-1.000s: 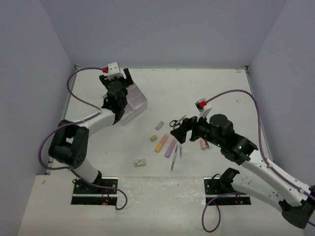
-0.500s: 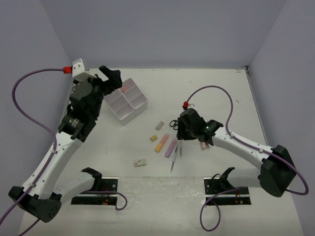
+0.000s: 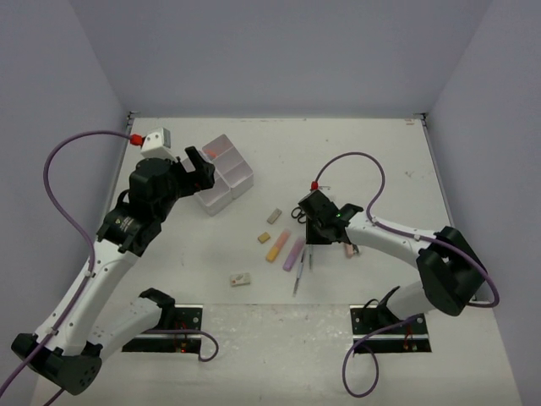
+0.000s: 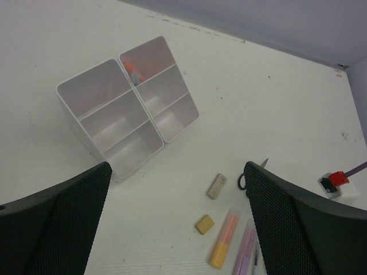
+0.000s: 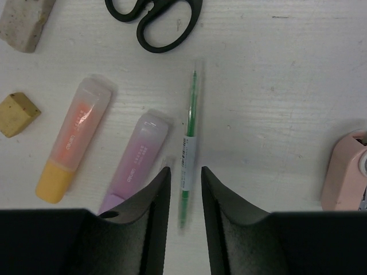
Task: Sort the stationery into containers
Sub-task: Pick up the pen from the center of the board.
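Note:
The containers [image 3: 225,172] [image 4: 83,73] stand at the back left, with an orange item [image 4: 131,71] in the far bin. Mid-table lie black scissors [image 3: 300,211] [image 5: 155,17], an orange highlighter [image 3: 277,245] [image 5: 71,146], a purple highlighter [image 3: 293,253] [image 5: 137,160] and a green pen [image 5: 190,126]. My right gripper [image 3: 311,223] [image 5: 185,169] is low over the pen, its jaws narrowed on either side of it with a small gap each side. My left gripper [image 3: 194,166] [image 4: 176,172] hangs wide open in the air near the containers, holding nothing.
A beige eraser [image 3: 274,216] [image 4: 217,186] and a yellow eraser [image 3: 265,238] [image 4: 205,224] lie left of the highlighters. A white eraser [image 3: 241,278] sits nearer the front. A pink piece [image 3: 347,249] [image 5: 344,172] lies right of the pen.
My right gripper has come down over the green pen and its jaws have narrowed around it. The left arm has drawn back from above the containers, jaws fully open.

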Controlling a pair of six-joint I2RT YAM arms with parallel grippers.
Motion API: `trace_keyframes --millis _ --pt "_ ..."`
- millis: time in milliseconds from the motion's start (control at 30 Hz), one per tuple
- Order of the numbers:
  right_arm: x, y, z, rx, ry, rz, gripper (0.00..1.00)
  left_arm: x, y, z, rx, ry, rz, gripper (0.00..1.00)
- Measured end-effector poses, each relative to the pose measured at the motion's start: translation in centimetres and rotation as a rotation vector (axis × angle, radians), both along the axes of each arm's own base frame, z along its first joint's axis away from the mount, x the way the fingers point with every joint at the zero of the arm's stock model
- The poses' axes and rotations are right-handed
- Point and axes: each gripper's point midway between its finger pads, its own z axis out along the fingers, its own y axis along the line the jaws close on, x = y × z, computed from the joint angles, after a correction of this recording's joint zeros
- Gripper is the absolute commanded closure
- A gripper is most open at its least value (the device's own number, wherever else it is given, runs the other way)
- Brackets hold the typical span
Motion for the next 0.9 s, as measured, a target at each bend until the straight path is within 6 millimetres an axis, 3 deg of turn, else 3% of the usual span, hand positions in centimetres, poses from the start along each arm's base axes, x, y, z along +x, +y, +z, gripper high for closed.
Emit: trace_keyframes --millis 300,567,700,800,900 --pt "-0.4 -0.2 -2.1 -0.037 0.051 -0.004 0.75 -0.4 -0.2 -1.4 0.013 0.036 -0.023 0.0" --pt "-0.4 0.2 -3.4 -0.037 0.077 -0.006 1.0 -0.5 -0.5 -1.5 0.007 0.037 -0.04 0.0" --pt "-0.4 0.2 -3.4 -0.034 0.077 -0.016 1.0 -0.7 -1.6 -2.1 -0.014 0.047 -0.095 0.0" --pt "-0.6 -0.5 -2.4 -0.047 0.064 -0.026 1.0 -0.9 -3.9 -2.8 -0.069 0.055 -0.203 0.0" --pt "-0.4 -1.0 1.3 -0.004 -0.025 -0.023 1.0 -1.3 -6.9 -3.4 -0.165 0.054 -0.343 0.0"
